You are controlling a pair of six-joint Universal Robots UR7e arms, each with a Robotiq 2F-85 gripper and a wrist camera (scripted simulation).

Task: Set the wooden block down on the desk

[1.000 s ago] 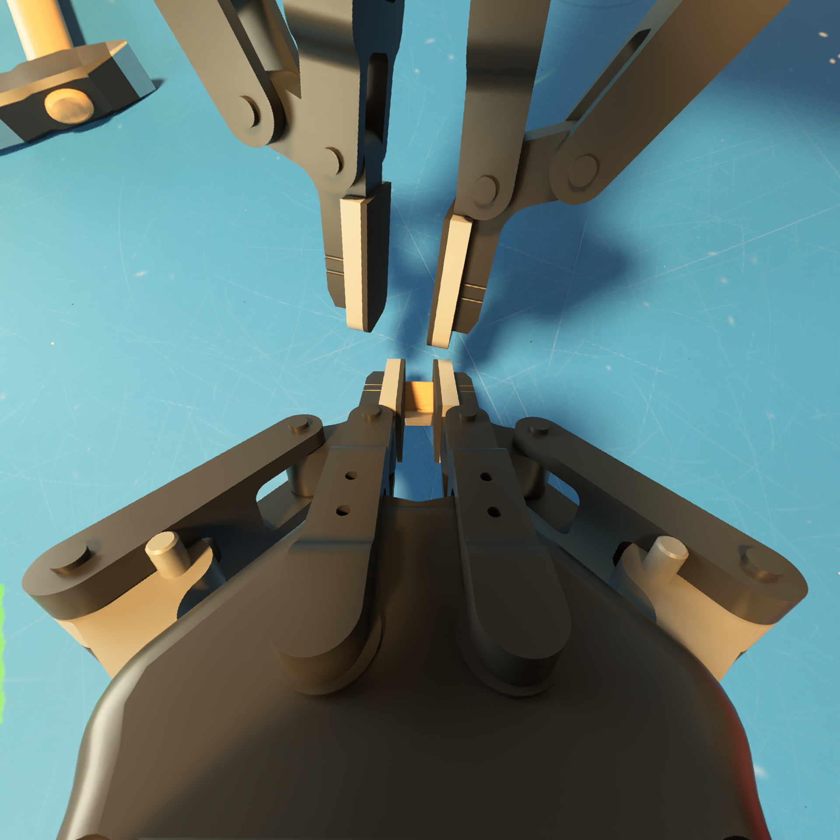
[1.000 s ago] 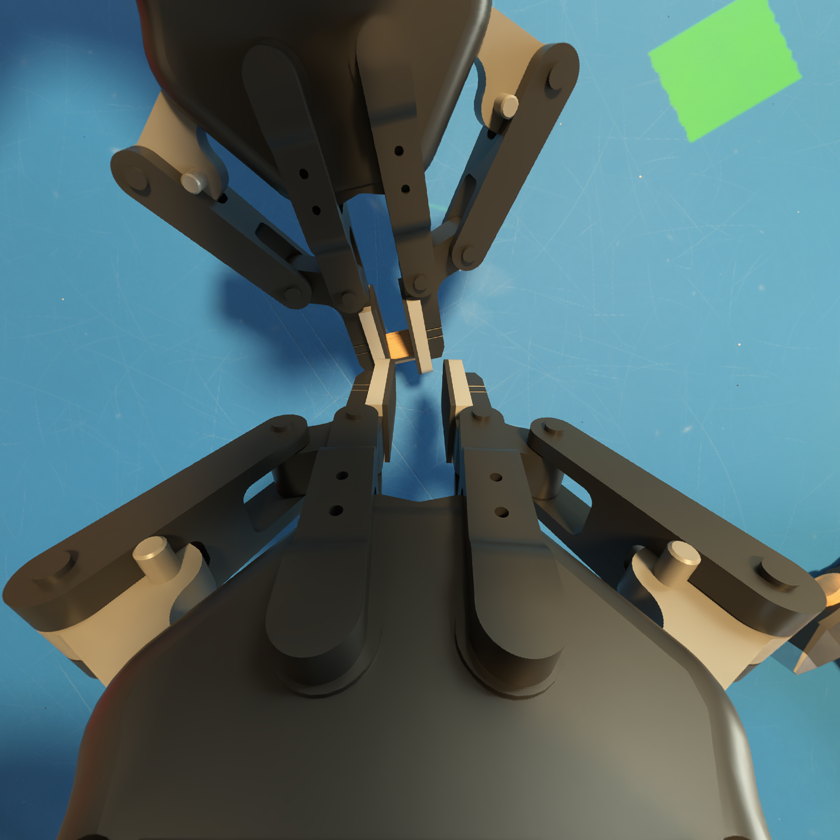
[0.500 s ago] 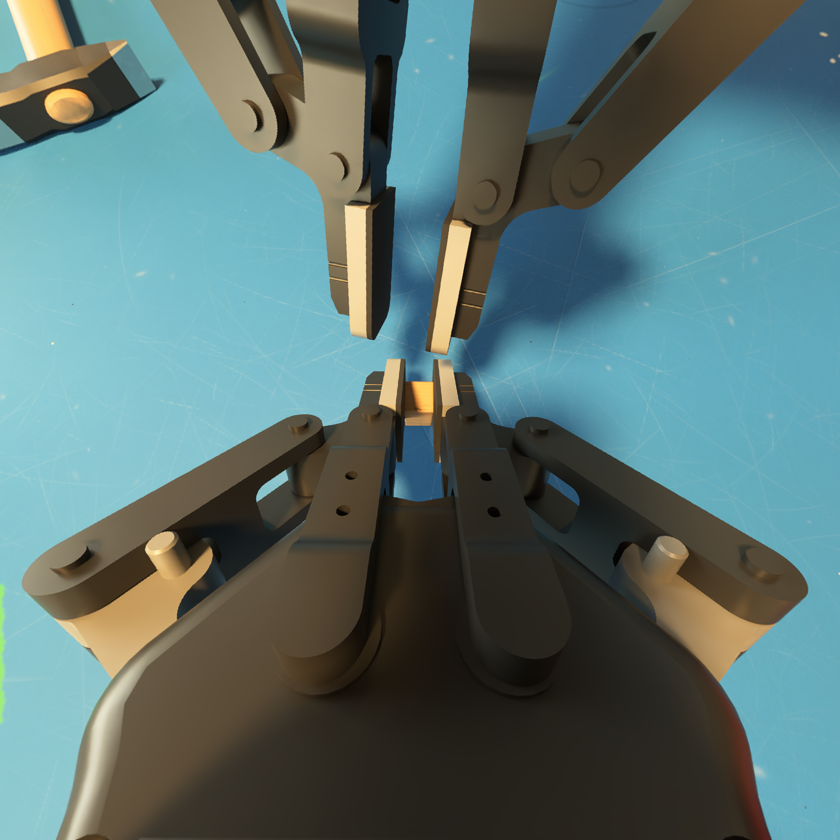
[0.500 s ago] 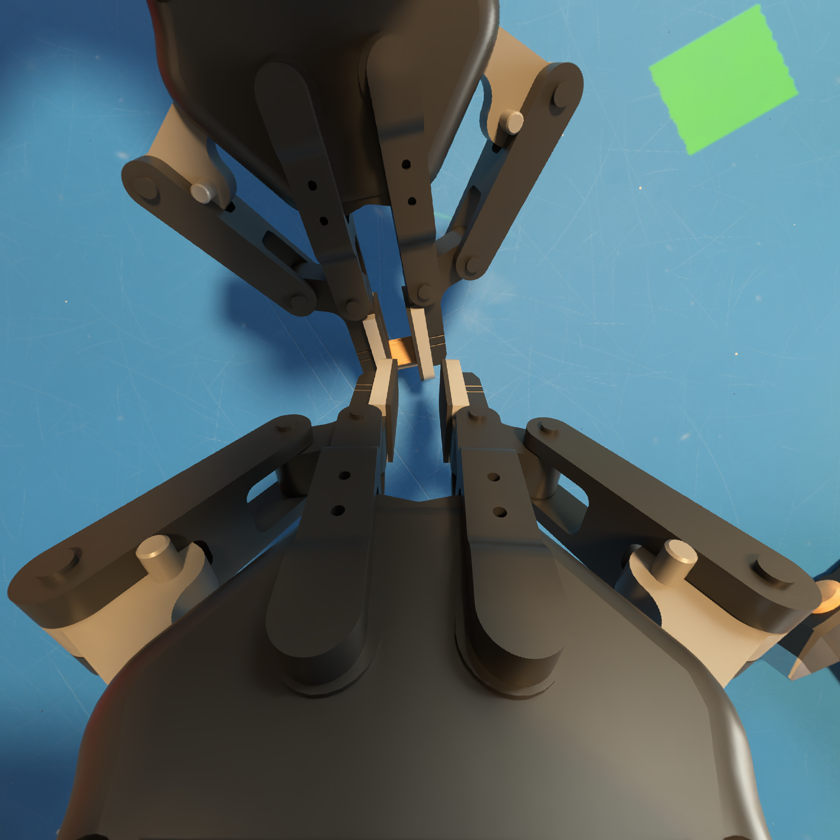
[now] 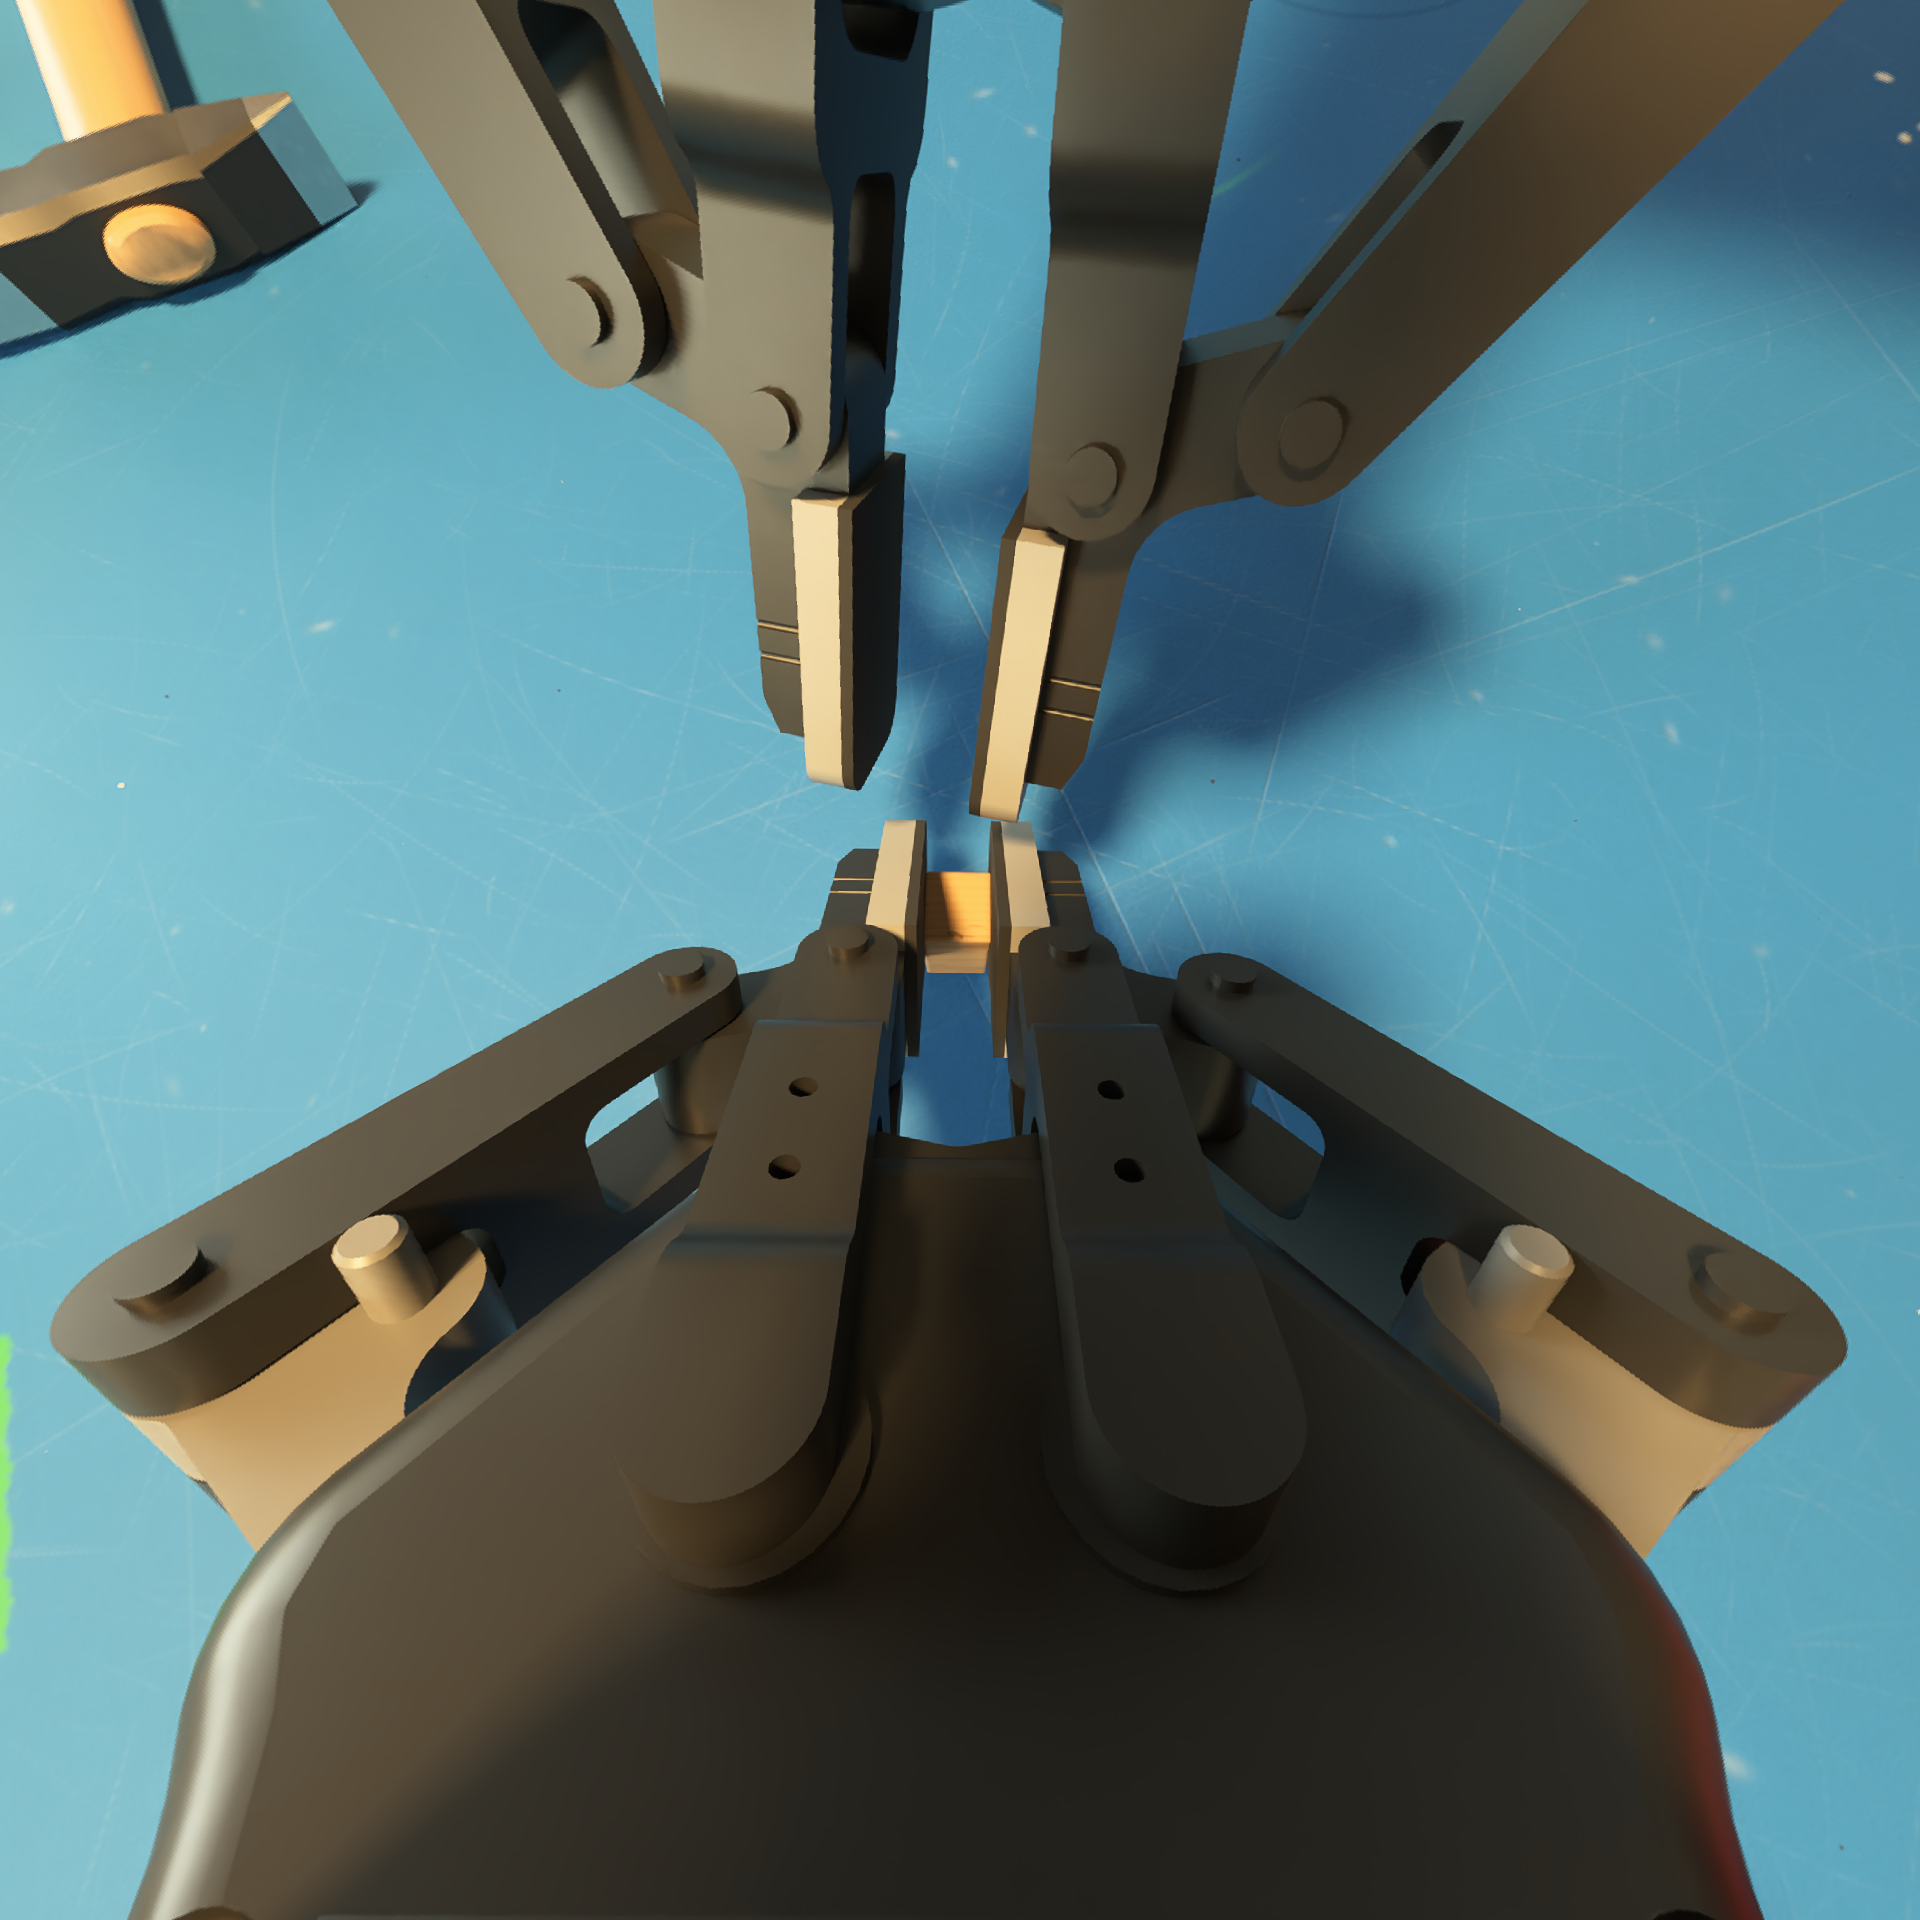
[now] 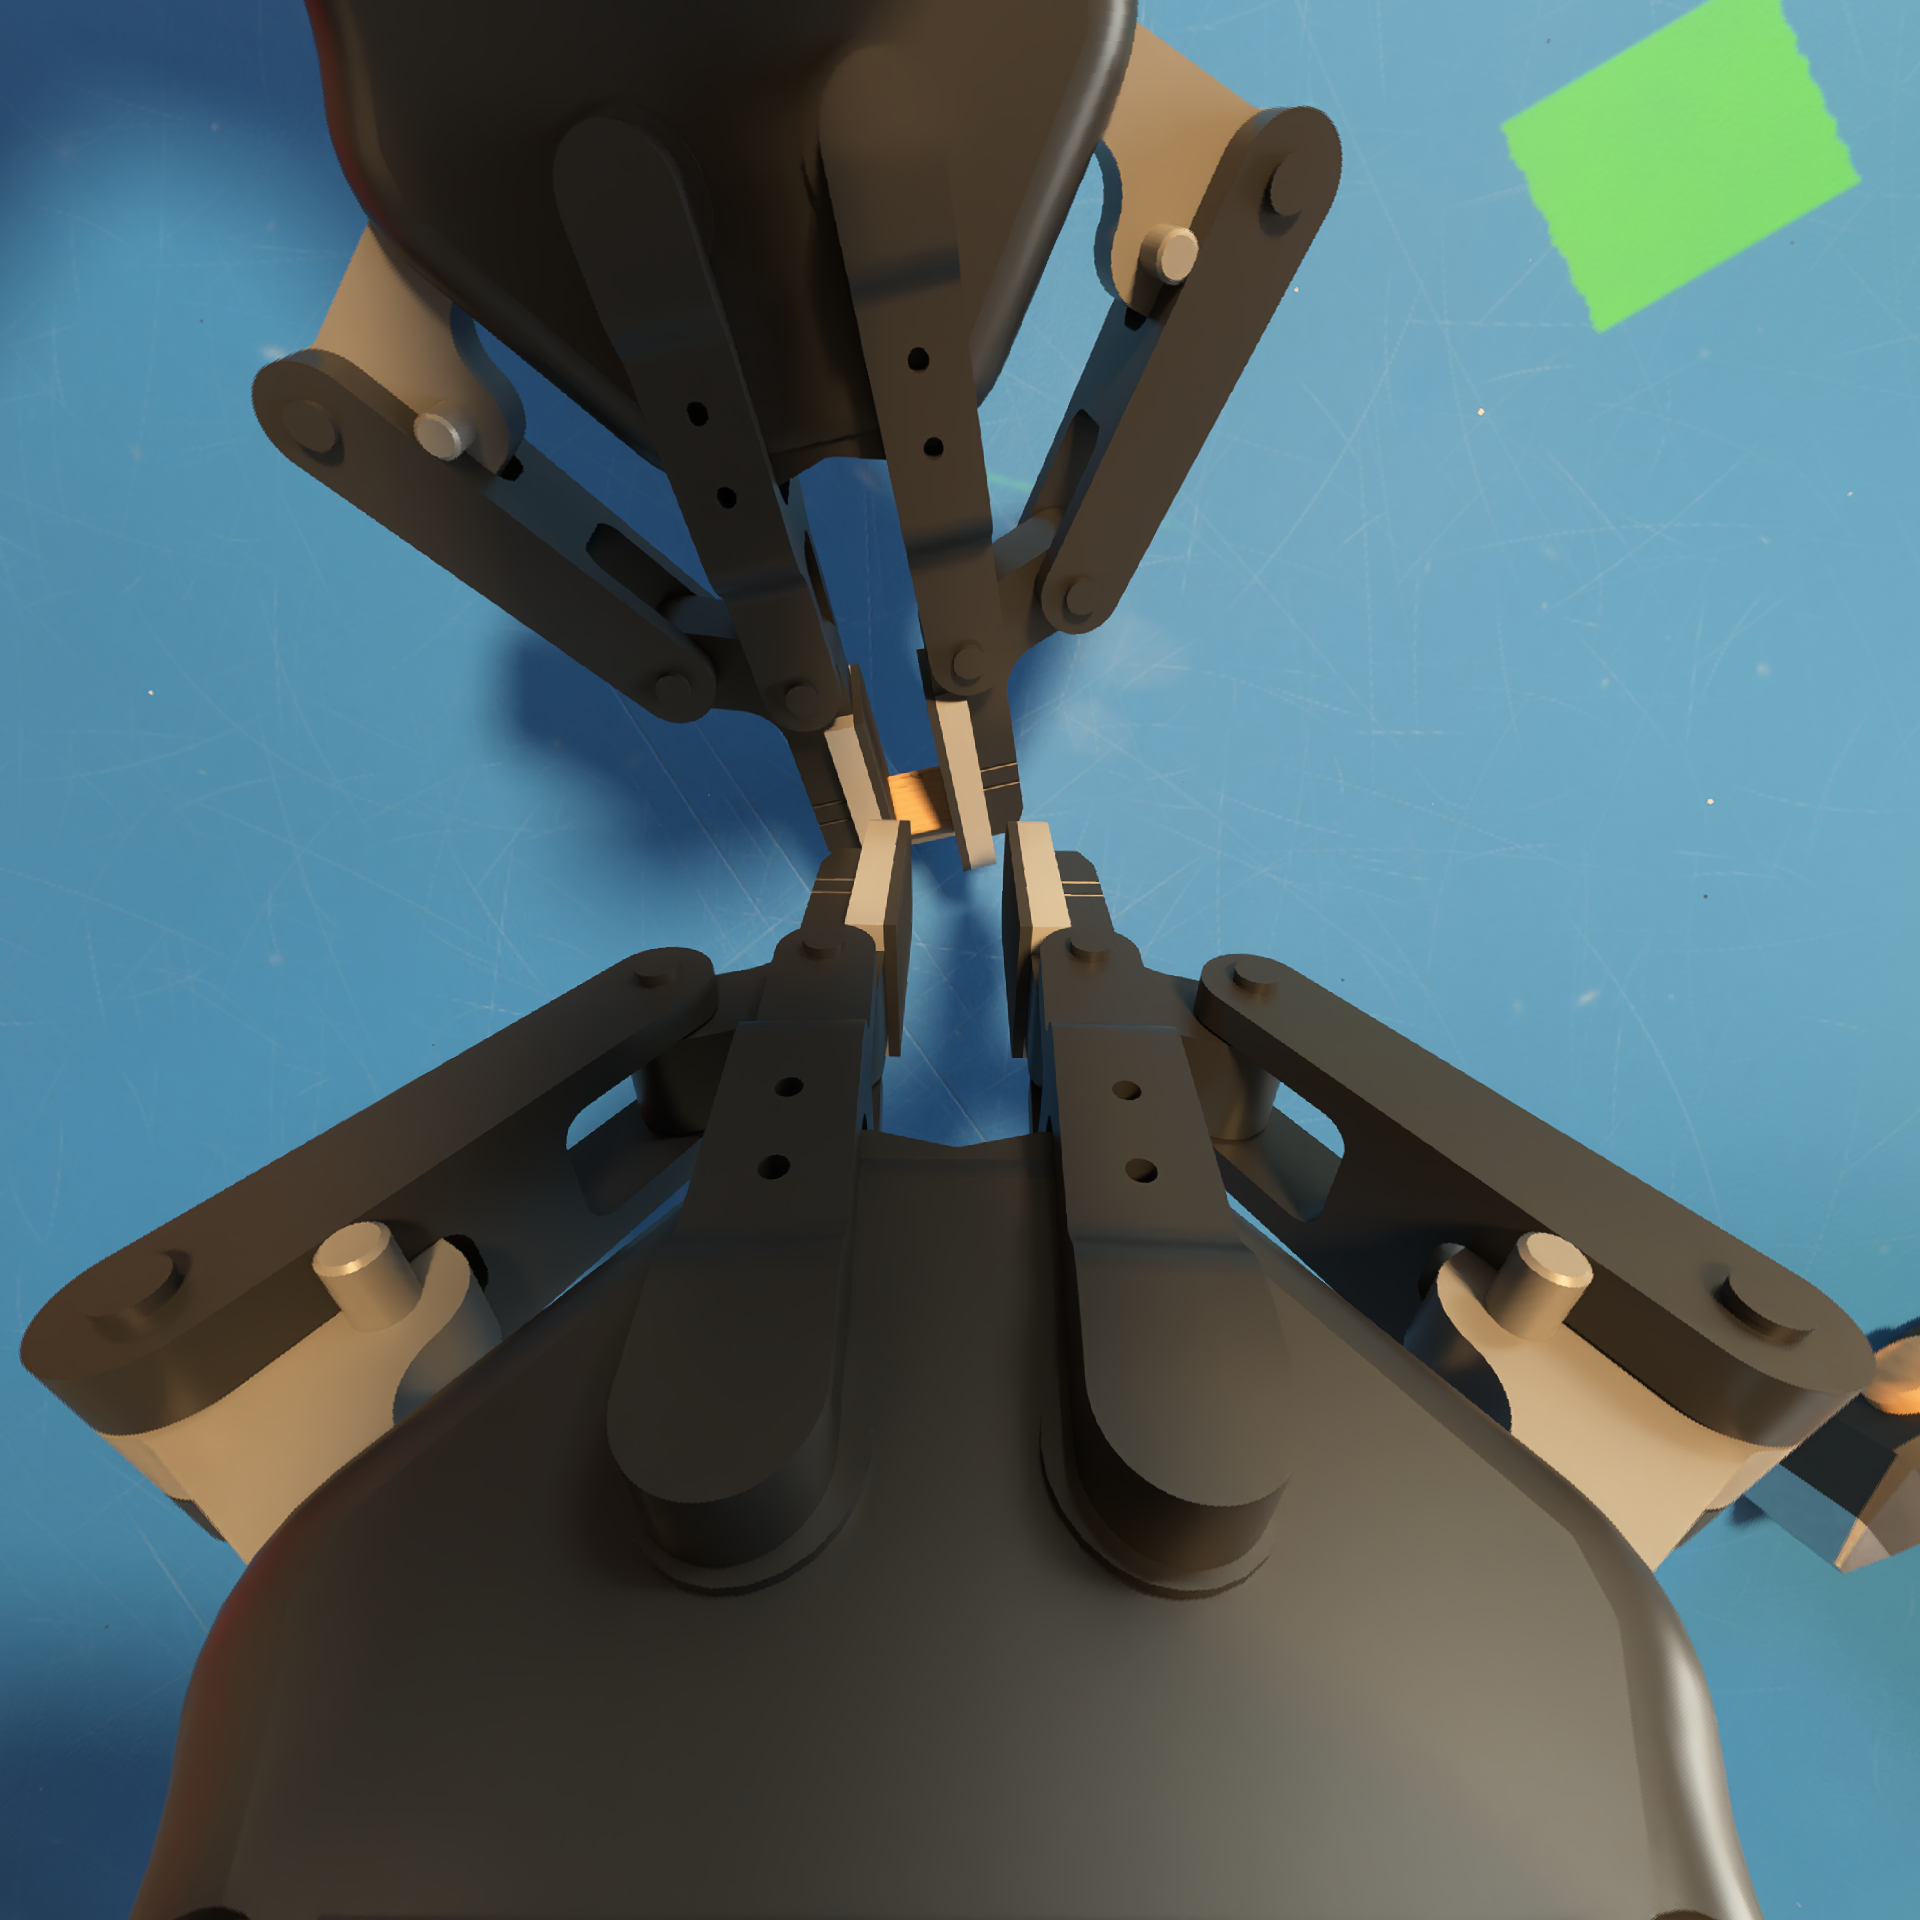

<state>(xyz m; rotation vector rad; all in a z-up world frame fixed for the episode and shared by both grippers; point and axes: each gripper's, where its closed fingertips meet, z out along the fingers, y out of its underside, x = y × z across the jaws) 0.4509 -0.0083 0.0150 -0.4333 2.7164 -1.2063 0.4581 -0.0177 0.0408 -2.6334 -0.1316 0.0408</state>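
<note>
In the left wrist view, a hammer (image 5: 135, 223) lies at the upper left on the blue tabletop (image 5: 364, 727). At centre, the left tool (image 5: 957, 862) points forward over the tabletop, its pads clamped on the small wooden block (image 5: 957, 920), which sits crosswise between them; its long axis cannot be told. From the top of the frame the right tool (image 5: 912, 795) reaches down, tips nearly meeting the left's, pads (image 5: 826, 644) slightly apart with nothing between. In the right wrist view, a green patch (image 6: 1673, 156) lies at the upper right.
</note>
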